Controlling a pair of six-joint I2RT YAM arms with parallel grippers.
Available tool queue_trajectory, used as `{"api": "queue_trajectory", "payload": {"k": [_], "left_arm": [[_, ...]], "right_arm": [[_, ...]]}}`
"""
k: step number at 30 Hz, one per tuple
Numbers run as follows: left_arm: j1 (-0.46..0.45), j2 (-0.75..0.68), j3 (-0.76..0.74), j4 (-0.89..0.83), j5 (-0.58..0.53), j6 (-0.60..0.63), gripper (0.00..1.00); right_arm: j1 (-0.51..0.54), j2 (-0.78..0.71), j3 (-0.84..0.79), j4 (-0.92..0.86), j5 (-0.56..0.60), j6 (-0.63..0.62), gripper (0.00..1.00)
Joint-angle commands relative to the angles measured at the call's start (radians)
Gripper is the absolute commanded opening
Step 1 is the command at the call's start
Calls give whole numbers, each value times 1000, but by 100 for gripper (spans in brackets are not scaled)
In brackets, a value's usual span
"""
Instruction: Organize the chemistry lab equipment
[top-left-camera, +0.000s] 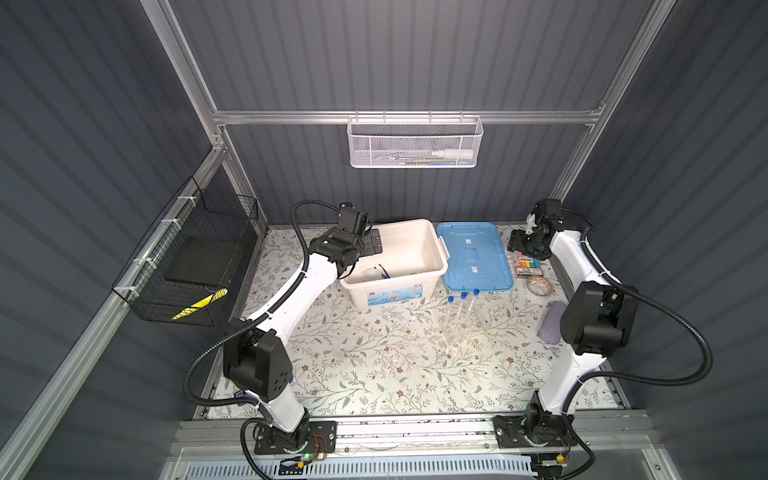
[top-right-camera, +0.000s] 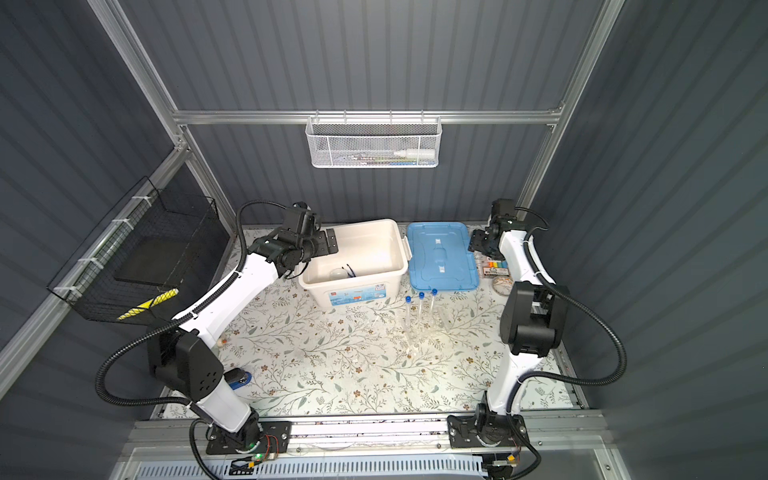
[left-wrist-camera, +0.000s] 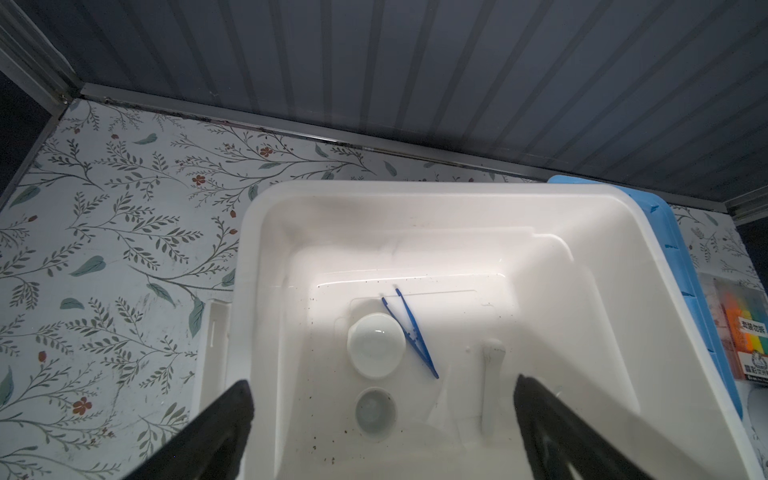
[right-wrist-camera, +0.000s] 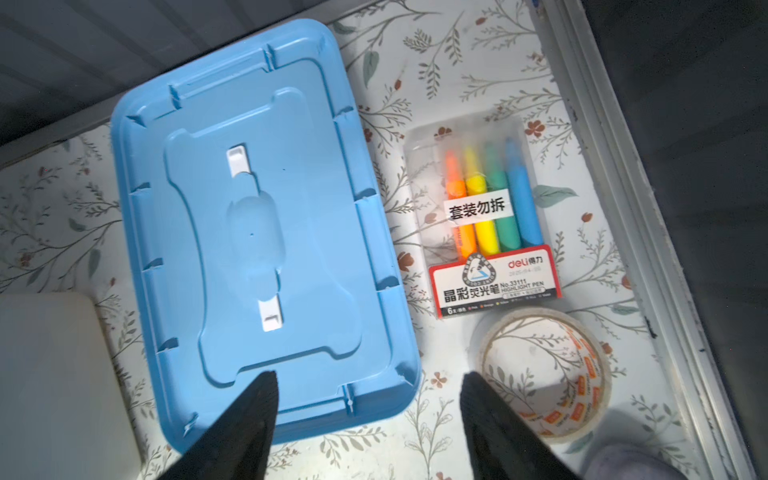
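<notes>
A white bin (top-left-camera: 409, 245) stands open at the back of the table. Inside it lie a white ceramic dish (left-wrist-camera: 376, 345), dark blue tweezers (left-wrist-camera: 411, 332), a small clear glass dish (left-wrist-camera: 376, 411) and a white pestle (left-wrist-camera: 490, 382). My left gripper (left-wrist-camera: 382, 384) hovers open over the bin's left side with nothing between its fingers. Three blue-capped test tubes (top-left-camera: 463, 296) stand in a clear rack (top-left-camera: 461, 328) in front of the blue lid (top-left-camera: 476, 255). At the back right, my right gripper (right-wrist-camera: 369, 376) hangs open and empty above the bare table between the lid and a tape roll.
A pack of coloured markers (right-wrist-camera: 490, 216) and a tape roll (right-wrist-camera: 544, 374) lie right of the blue lid (right-wrist-camera: 257, 232). A grey cloth (top-left-camera: 550, 322) sits by the right arm. A white mesh basket (top-left-camera: 413, 143) hangs on the back wall, a black wire basket (top-left-camera: 191, 257) on the left.
</notes>
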Motion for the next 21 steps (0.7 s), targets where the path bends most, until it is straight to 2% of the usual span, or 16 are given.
{"api": "queue_trajectory", "payload": {"k": [1, 5, 16, 21], "left_arm": [[-6, 19, 39, -30, 1, 16, 100], [-6, 19, 55, -47, -6, 15, 100], [-6, 1, 48, -66, -25, 2, 100], [-6, -2, 46, -69, -21, 1, 100]], "right_arm": [[-10, 61, 26, -15, 16, -32, 70], [-23, 140, 69, -48, 5, -23, 64], [-25, 273, 159, -126, -17, -43, 57], [-23, 283, 131, -145, -31, -39, 47]]}}
